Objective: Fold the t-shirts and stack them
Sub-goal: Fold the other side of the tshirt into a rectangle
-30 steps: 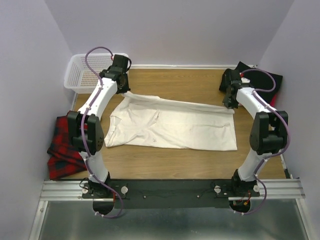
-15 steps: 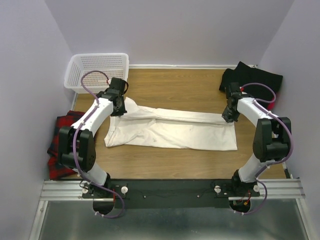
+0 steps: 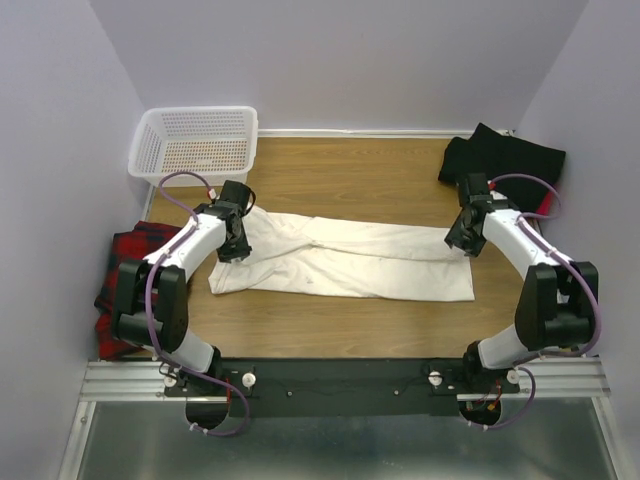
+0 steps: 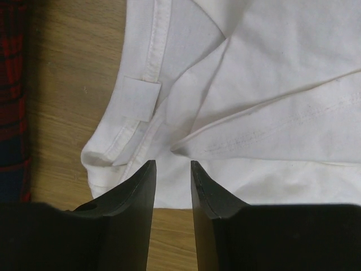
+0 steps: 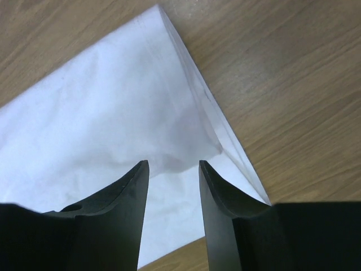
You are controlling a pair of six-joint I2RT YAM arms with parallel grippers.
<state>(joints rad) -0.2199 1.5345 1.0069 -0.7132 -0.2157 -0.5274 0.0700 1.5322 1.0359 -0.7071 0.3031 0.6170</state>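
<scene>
The cream-white t-shirt lies across the middle of the table, folded lengthwise into a long band. My left gripper is low over its collar end, jaws slightly apart and empty; the left wrist view shows the collar and tag just beyond the tips. My right gripper is low over the hem end, open and empty, with the folded corner lying flat on the wood under it. The black t-shirt lies at the back right, with a sliver of red cloth beside it.
A white mesh basket stands at the back left corner. A red-and-dark plaid cloth hangs over the table's left edge, also seen in the left wrist view. Walls close in on three sides.
Both grippers have come toward the near side, carrying the shirt's far edge over onto itself, so it is now a narrower band. Both now stand open over the cloth.
</scene>
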